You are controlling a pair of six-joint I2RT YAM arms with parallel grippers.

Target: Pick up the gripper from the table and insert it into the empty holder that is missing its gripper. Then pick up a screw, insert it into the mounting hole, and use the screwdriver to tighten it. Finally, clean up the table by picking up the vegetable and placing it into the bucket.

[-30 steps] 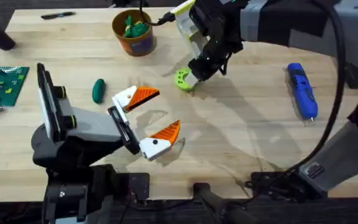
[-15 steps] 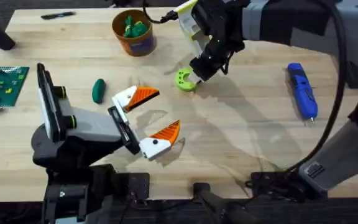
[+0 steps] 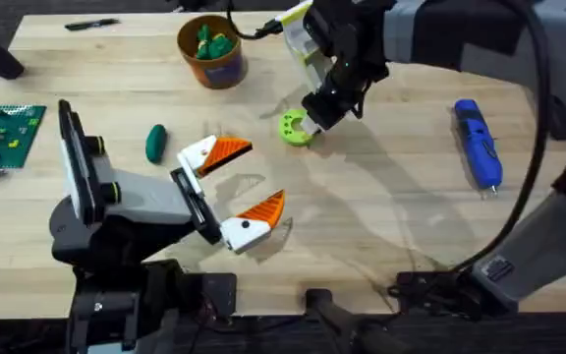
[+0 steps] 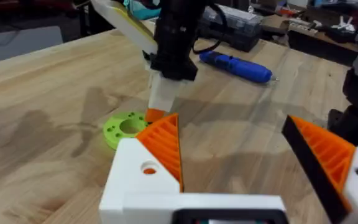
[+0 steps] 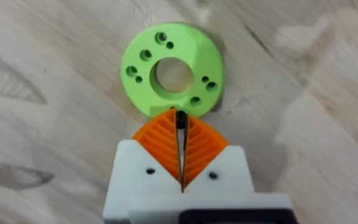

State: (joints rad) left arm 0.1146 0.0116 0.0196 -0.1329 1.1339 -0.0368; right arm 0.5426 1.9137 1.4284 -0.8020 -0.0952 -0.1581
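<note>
My right gripper (image 3: 314,116) hovers just past the lime green disc (image 3: 295,127), shut on a thin dark screw (image 5: 181,122) pinched between its orange pads (image 5: 201,149). My left gripper (image 3: 263,175) lies open near the table's middle, both white bases carrying orange tips. The holder (image 4: 143,177) is one of those bases, and its mounting hole (image 4: 148,168) faces the left wrist camera. The gripper piece is seated in the holder. A dark green vegetable (image 3: 155,143) lies left of the left fingers. The blue screwdriver (image 3: 478,144) rests at the right. The bucket (image 3: 214,67) stands at the back.
Light green leafy pieces (image 3: 212,43) sit inside the bucket. A green studded board (image 3: 6,133) lies at the left edge, and a black pen (image 3: 91,24) at the back left. Bare wood stretches between the left gripper and the screwdriver.
My right gripper has risen slightly and drawn back from over the green disc, still shut. The left arm has not moved.
</note>
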